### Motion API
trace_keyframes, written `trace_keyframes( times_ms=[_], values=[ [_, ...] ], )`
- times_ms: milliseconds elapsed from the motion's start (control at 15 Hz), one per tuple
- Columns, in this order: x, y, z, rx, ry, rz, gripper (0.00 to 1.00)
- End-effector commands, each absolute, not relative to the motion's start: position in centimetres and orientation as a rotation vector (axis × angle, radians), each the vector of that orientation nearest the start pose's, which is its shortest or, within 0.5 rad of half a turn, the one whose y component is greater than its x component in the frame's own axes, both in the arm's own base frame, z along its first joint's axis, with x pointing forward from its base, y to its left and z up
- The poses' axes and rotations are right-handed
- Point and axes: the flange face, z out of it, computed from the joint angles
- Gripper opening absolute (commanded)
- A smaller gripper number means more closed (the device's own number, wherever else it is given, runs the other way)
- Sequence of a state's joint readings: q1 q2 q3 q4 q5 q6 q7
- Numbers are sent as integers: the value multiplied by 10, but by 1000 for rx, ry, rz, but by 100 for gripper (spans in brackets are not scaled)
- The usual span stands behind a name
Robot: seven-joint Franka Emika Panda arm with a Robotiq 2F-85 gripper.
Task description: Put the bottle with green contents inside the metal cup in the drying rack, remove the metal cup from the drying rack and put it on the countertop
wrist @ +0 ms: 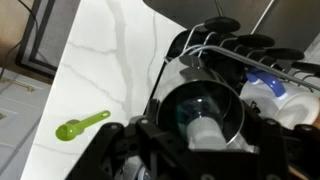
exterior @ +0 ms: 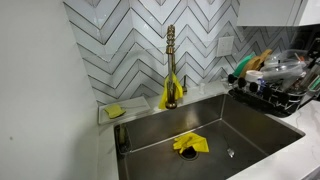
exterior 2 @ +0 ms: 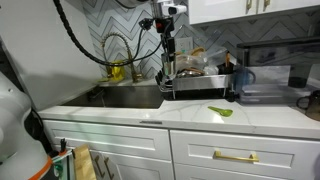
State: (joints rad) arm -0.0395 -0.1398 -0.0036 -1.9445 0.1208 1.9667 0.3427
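Note:
In the wrist view the metal cup (wrist: 178,100) sits mouth-up between my gripper's (wrist: 203,118) dark jaws, which stand against its sides, at the edge of the black drying rack (wrist: 222,45). A pale round top (wrist: 205,132) stands inside the cup with a faint green tint beside it. I cannot tell whether it is the bottle's cap. A slim bright green board or plate (exterior: 239,67) shows at the sink end of the drying rack (exterior: 278,98). In an exterior view my gripper (exterior 2: 168,68) hangs at the near-sink end of the drying rack (exterior 2: 205,82). The white countertop (wrist: 100,70) lies beside it.
A green spoon (wrist: 80,125) lies on the countertop (exterior 2: 255,118) in front of the rack; the spoon (exterior 2: 220,111) is near the front edge. The steel sink (exterior: 150,130) holds yellow gloves (exterior: 190,144) under a brass faucet (exterior: 171,60). Dark prong tips and a blue-and-white cup (wrist: 268,88) crowd the rack.

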Motion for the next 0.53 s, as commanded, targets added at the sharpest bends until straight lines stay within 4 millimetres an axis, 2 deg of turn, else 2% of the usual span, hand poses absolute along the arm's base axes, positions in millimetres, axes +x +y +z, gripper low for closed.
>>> trace_keyframes(
  times_ms=[0,200,467],
  values=[
    [509,-24,556,-2984,647,-119,50],
    [497,-31,542,-3007,682,-116,50],
    [482,-41,507,-3040,777,-75,50]
  ],
)
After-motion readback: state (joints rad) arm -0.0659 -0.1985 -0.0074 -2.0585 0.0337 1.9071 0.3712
